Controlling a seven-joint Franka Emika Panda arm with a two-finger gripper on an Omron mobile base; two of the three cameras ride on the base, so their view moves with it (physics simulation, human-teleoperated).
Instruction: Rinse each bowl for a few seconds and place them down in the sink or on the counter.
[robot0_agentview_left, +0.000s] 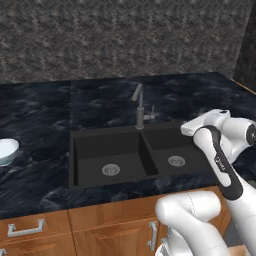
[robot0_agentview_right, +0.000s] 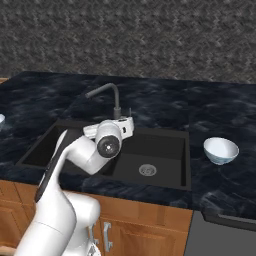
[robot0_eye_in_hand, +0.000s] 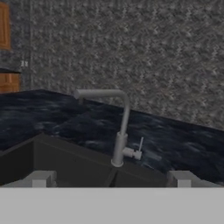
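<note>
One small white bowl (robot0_agentview_left: 7, 150) sits upright on the black counter (robot0_agentview_left: 40, 115) at the far left, well away from the arm. A second bowl (robot0_agentview_right: 220, 150) rests on the counter (robot0_agentview_right: 215, 110) to the right of the sink (robot0_agentview_right: 160, 150). The white hand (robot0_agentview_right: 120, 126) hovers to the right of the sink's divider, well short of the gooseneck faucet (robot0_agentview_right: 112, 97). In the hand view my gripper (robot0_eye_in_hand: 111, 179) is open, both fingertips (robot0_eye_in_hand: 41, 178) wide apart with nothing between them. It faces the faucet (robot0_eye_in_hand: 120, 131) across the basin (robot0_eye_in_hand: 57, 157).
The faucet's small side lever (robot0_agentview_left: 150, 116) points right. Brown cabinets with silver handles (robot0_agentview_left: 25, 229) run below the counter. The grey speckled wall (robot0_agentview_left: 125, 40) stands behind. A dark panel (robot0_agentview_right: 225, 235) sits at the lower right below the counter edge.
</note>
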